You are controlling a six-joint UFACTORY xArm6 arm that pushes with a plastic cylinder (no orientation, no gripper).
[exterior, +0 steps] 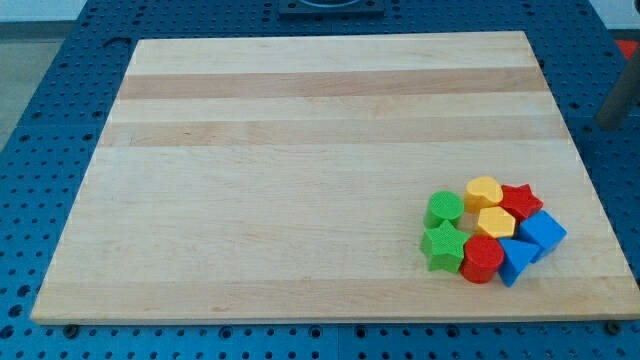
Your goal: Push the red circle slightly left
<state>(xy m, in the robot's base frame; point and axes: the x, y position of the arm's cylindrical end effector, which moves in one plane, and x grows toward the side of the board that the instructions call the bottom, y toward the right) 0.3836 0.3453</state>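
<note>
The red circle (482, 259) stands at the bottom of a tight cluster near the board's lower right corner. It touches the green star (443, 246) on its left, the blue triangle (515, 261) on its right and the yellow hexagon (495, 222) above it. The green circle (445, 208), a rounded yellow block (484, 190), the red star (520, 200) and the blue cube (543, 232) complete the cluster. A blurred grey rod shows at the view's right edge; my tip (606, 122) is off the board, far above and to the right of the blocks.
The wooden board (300, 150) lies on a blue perforated table (40, 150). The board's right edge runs close to the blue cube, and its bottom edge is a short way below the red circle.
</note>
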